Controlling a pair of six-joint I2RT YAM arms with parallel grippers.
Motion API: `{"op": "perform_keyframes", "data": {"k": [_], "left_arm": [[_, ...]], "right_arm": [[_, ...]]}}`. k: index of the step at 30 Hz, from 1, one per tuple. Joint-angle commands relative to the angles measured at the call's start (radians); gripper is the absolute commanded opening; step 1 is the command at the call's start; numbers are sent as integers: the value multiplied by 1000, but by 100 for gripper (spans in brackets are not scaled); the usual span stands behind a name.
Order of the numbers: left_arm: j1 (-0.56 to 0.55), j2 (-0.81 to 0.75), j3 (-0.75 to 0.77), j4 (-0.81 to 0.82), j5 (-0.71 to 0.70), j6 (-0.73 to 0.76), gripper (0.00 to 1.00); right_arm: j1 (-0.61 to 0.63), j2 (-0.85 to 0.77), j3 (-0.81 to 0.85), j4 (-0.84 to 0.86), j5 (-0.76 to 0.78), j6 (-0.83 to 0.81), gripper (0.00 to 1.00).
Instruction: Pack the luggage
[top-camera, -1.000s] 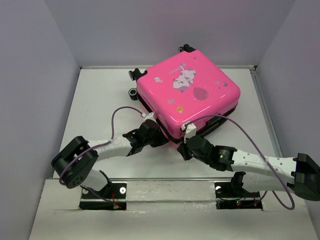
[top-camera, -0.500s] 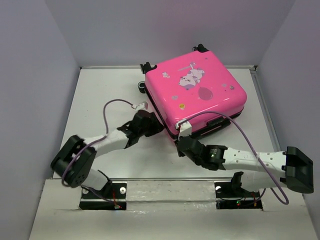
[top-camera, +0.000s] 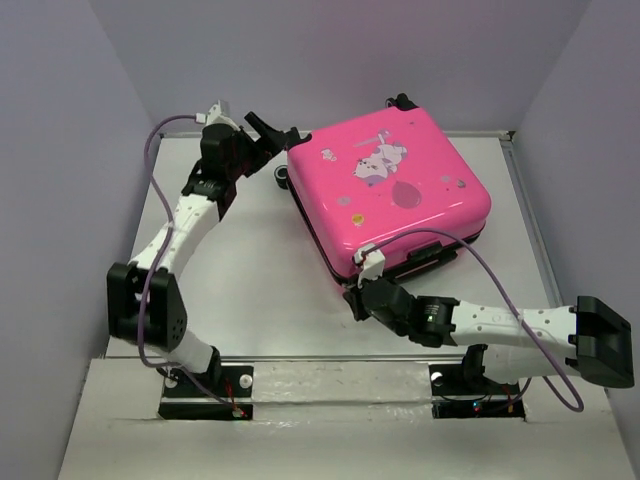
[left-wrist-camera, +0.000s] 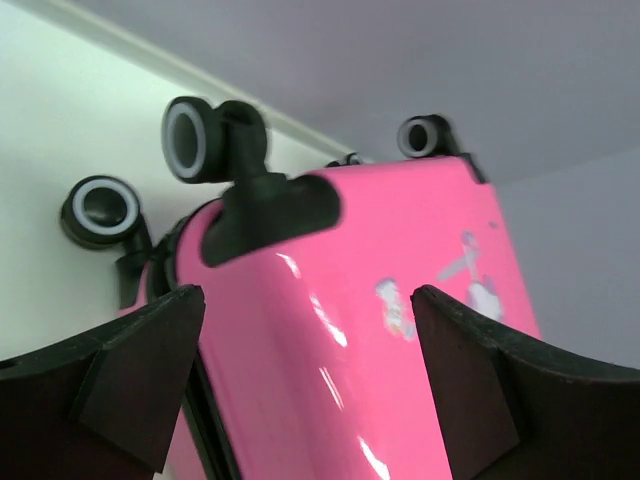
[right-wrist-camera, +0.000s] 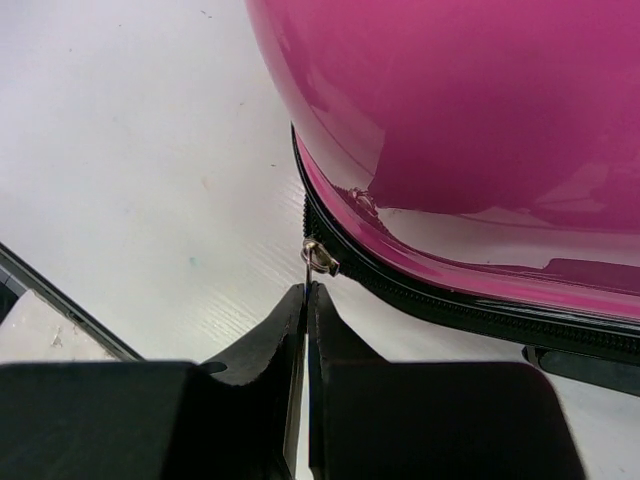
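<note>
The luggage (top-camera: 395, 190) lies flat and closed near the far edge of the bench (top-camera: 230, 270), more toward the far right corner. My left gripper (top-camera: 272, 132) is wide open near the far edge, beside the caster wheels (left-wrist-camera: 187, 138). My right gripper (right-wrist-camera: 305, 292) is pressed narrow at the zipper pull (right-wrist-camera: 318, 258) on the luggage's near corner; whether it pinches the pull, I cannot tell.

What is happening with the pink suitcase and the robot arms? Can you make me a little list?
Luggage: pink, closed, lying flat on the table
Wheels: black-and-white, on its far-left side
Left gripper: open, up by the wheels, holding nothing
Right gripper: shut on the zipper pull at the near corner
</note>
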Motion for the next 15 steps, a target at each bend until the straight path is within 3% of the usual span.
{"op": "perform_keyframes", "data": {"k": [1,5,11,15], "left_arm": [[25,234,282,-153,117,33,97],[28,470,533,-268,133,38,97],[27,659,769,-308,166,-13,96],[27,725,826,-310,194,-50,94]], "right_arm": [[42,-7,16,130,-102,18,7],[42,7,15,130,-110,24,7],[42,17,7,133,-134,33,7],[42,20,-1,136,-137,37,7]]}}
